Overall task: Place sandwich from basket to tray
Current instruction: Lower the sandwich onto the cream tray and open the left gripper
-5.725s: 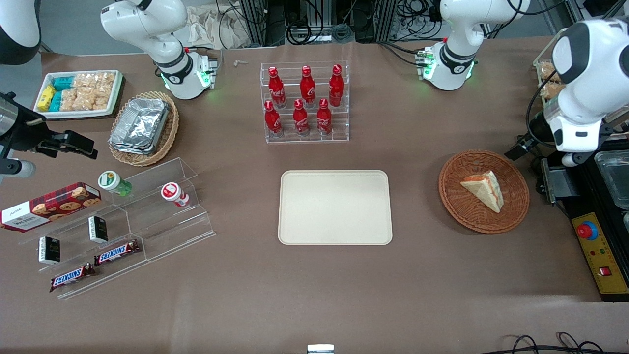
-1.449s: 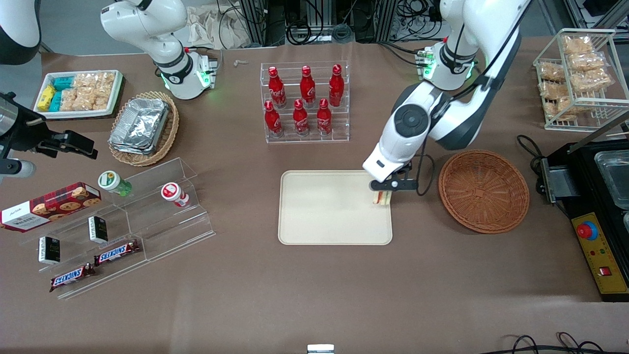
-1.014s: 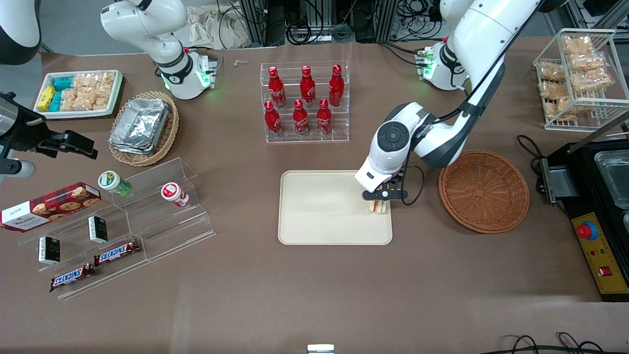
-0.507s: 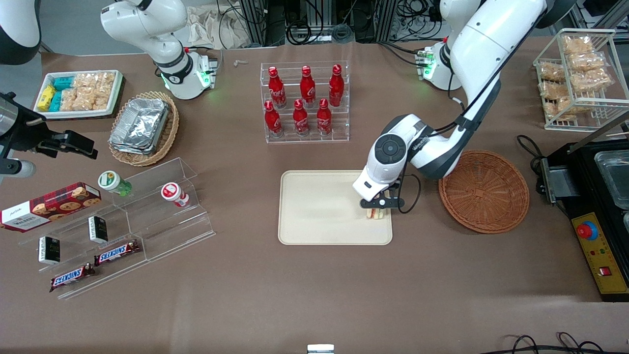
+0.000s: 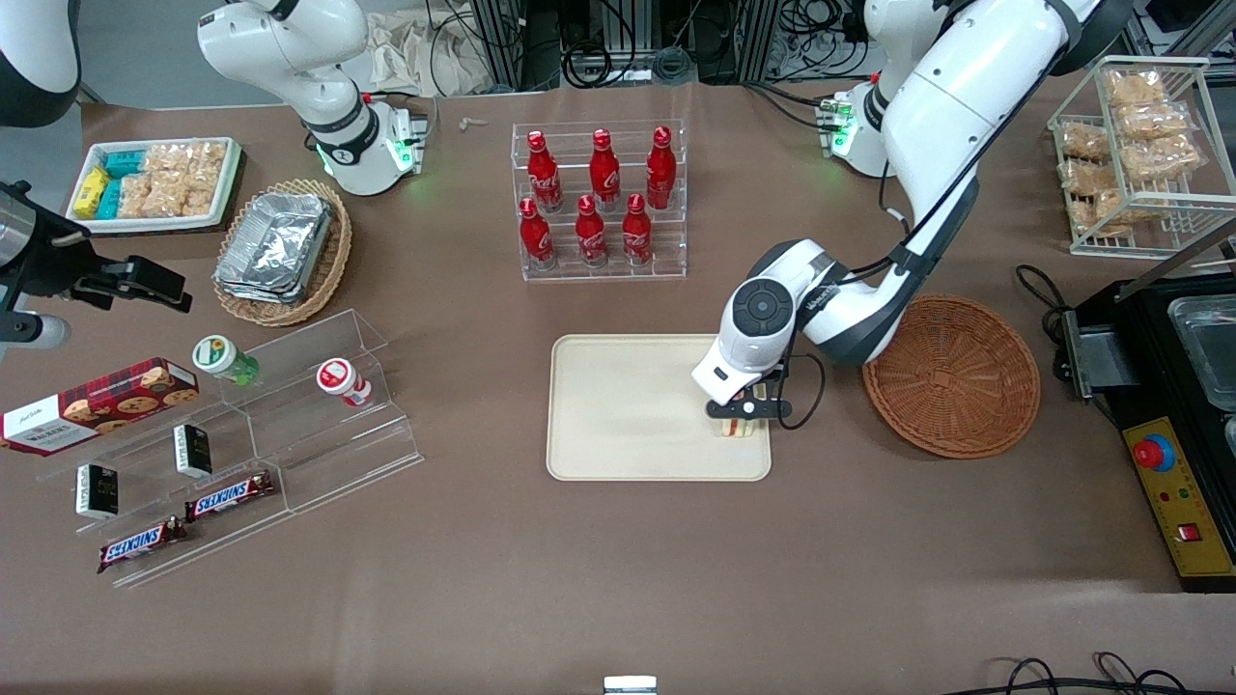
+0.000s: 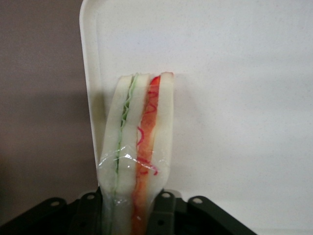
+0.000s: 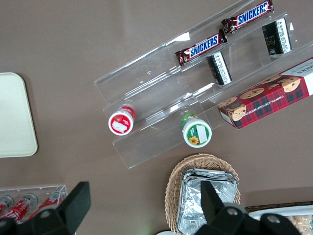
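Note:
My left gripper [image 5: 740, 413] hangs low over the cream tray [image 5: 628, 425], at the tray's end nearest the basket, and is shut on the sandwich [image 5: 738, 425]. In the left wrist view the clear-wrapped sandwich [image 6: 137, 147] stands on edge between the black fingers [image 6: 168, 210], its green and red-orange filling showing, with the tray's rim [image 6: 89, 73] just beside it and the tray floor [image 6: 234, 98] under it. The reddish-brown wicker basket [image 5: 951, 375] lies beside the tray toward the working arm's end and holds nothing.
A clear rack of red cola bottles [image 5: 599, 201] stands farther from the front camera than the tray. A tan basket of foil trays [image 5: 282, 249], a white snack tray [image 5: 154, 183] and acrylic shelves with snacks [image 5: 232, 444] lie toward the parked arm's end. A wire rack of snack bags [image 5: 1135, 145] is near the basket.
The gripper carried the sandwich from the basket to the tray, and over the last second it has moved lower and slightly nearer the front camera, still holding the sandwich.

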Robot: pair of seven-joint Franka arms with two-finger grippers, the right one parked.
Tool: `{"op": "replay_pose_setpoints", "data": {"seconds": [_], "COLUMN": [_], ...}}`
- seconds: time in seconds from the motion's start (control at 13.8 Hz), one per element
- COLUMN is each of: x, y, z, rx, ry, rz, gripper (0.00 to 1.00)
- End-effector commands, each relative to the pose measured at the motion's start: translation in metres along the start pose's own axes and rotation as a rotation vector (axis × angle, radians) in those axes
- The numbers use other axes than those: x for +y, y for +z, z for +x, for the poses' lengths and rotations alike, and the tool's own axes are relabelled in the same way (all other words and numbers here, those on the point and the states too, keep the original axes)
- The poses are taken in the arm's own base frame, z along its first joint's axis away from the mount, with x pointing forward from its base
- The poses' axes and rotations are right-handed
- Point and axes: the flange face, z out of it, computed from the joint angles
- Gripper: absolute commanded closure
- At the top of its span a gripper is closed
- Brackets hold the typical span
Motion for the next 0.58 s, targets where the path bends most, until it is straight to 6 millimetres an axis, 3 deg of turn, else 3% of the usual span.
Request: {"op": "replay_pose_setpoints", "data": {"seconds": [0.0, 0.14, 0.51], "x": [0.004, -0.001, -0.021], "y": [-0.010, -0.043, -0.168], "z": [0.002, 0.001, -0.019], "rx": [0.029, 0.064, 0.048], "ry": [0.000, -0.015, -0.079], "rz": [0.010, 0.031, -0.016], "gripper": [0.00, 0.00, 0.00]}}
